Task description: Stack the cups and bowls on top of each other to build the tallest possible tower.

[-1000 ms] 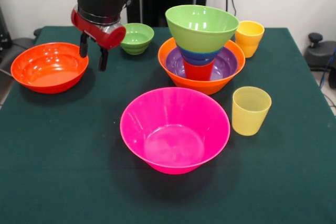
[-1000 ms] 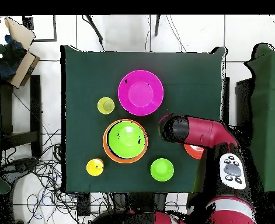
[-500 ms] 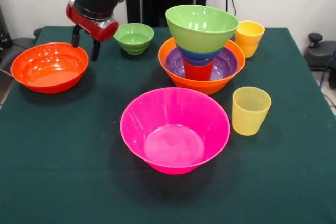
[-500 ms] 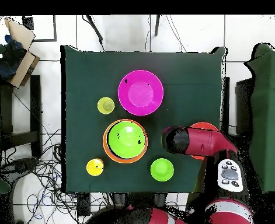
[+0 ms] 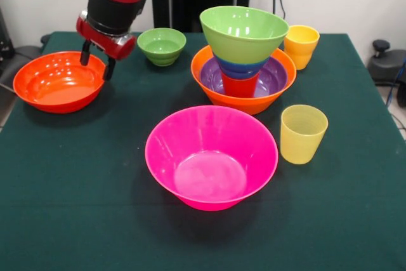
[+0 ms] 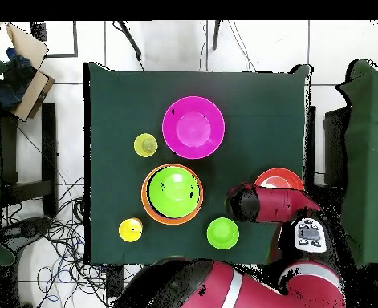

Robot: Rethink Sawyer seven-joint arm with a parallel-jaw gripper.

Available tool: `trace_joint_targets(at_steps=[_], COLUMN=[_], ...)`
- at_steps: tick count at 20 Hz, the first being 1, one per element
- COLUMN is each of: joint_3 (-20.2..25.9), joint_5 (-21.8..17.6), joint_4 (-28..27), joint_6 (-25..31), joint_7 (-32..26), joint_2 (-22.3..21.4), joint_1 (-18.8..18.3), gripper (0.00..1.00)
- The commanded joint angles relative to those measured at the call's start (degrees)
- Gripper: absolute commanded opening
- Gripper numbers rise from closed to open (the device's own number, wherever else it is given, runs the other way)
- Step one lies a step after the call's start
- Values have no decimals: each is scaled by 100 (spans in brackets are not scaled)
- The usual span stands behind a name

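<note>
The hand (image 5: 96,65) hangs empty with its two fingers spread apart, poised over the inner rim of the red-orange bowl (image 5: 58,82) at about nine o'clock of the counter (image 5: 95,207) in the front view — a stance that looks meant for pinching that rim. The tower (image 5: 244,61) sits toward one o'clock: a large orange bowl (image 5: 209,90) as base, a purple bowl inside it, then a red-orange cup, a blue bowl and the medium green bowl (image 5: 244,33) flaring widest on top. Wide at the bottom keeps it steady. The pink bowl (image 5: 211,157) lies loose at centre, the small green bowl (image 5: 162,46) at eleven o'clock, one yellow cup (image 5: 303,134) at three, the other (image 5: 301,46) just behind the tower.
</note>
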Motion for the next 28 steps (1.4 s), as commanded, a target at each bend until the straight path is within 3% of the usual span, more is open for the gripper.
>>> trace_joint_targets(at_steps=[1, 6, 13, 28], joint_3=[633, 913, 519, 1141], joint_5=[-273, -205, -297, -614], joint_4=[-141, -109, -296, -383], joint_6=[-516, -538, -662, -117], joint_7=[-29, -174, 33, -1014], joint_2=[459, 434, 564, 92], joint_1=[-77, -178, 21, -534], gripper=[100, 100, 100, 100])
